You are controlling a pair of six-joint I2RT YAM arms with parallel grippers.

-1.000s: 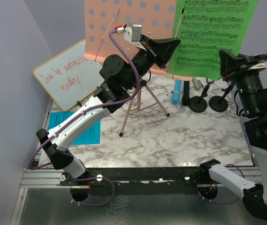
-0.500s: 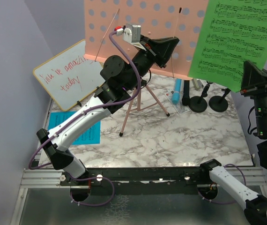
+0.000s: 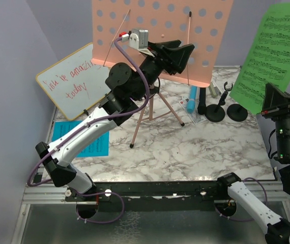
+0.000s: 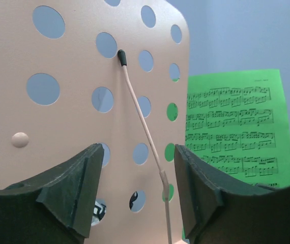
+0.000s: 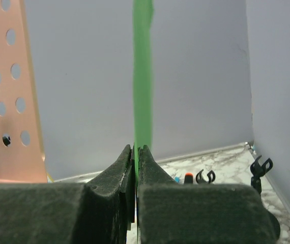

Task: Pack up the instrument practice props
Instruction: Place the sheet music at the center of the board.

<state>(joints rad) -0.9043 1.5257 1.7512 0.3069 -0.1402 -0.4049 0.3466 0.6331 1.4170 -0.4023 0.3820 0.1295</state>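
Observation:
The pink music holder's perforated tray (image 3: pixel 160 30) stands on its tripod at the back of the table. My left gripper (image 3: pixel 183 53) is open just in front of the tray (image 4: pixel 74 66), its fingers on either side of a thin pink retaining wire (image 4: pixel 140 117) without touching it. My right gripper (image 3: pixel 269 96) is shut on the lower edge of the green music sheet (image 3: pixel 272 51), held in the air at the right, clear of the tray. That sheet (image 5: pixel 143 76) shows edge-on between the right gripper's (image 5: pixel 136 152) fingers. A blue music sheet (image 3: pixel 79 137) lies flat under the left arm.
A blue microphone (image 3: pixel 192 96) and a black microphone (image 3: pixel 202 101) lie behind the tripod legs, next to two black round-based mic holders (image 3: pixel 216 112) (image 3: pixel 236 111) and a small silver cylinder (image 3: pixel 213 90). The yellow-framed whiteboard (image 3: pixel 76 84) leans at the back left.
My right gripper has pulled the green sheet off the pink tray, to the right. The left gripper has opened in front of the tray.

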